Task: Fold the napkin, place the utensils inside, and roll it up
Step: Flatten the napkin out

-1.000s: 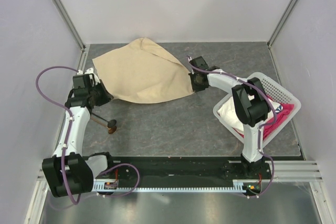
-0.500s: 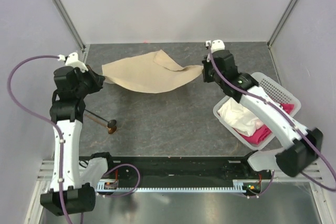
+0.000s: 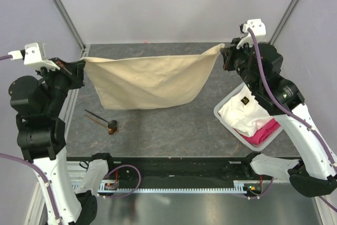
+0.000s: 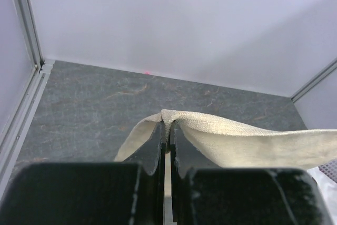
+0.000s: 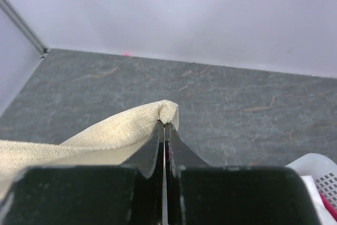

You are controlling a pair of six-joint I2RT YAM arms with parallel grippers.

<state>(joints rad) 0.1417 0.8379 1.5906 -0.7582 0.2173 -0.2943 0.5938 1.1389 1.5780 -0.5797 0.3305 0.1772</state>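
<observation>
The beige napkin (image 3: 147, 80) hangs stretched in the air between both arms, its lower edge sagging toward the table. My left gripper (image 3: 82, 62) is shut on its left corner, and in the left wrist view the napkin (image 4: 237, 140) folds over the left gripper (image 4: 167, 125). My right gripper (image 3: 224, 52) is shut on the right corner; the right wrist view shows the napkin (image 5: 105, 133) bunched over the right gripper (image 5: 165, 124). The utensil (image 3: 101, 120), thin and dark-handled with a brown head, lies on the grey table below the napkin's left end.
A white basket (image 3: 287, 98) at the right holds a white cloth (image 3: 243, 114) and a pink-red cloth (image 3: 266, 130). White walls with metal corner posts enclose the table on three sides. A black base rail (image 3: 179, 169) runs along the near edge.
Both arms have risen and spread apart, lifting the napkin off the table and pulling it taut between them. The utensil has stayed where it was.
</observation>
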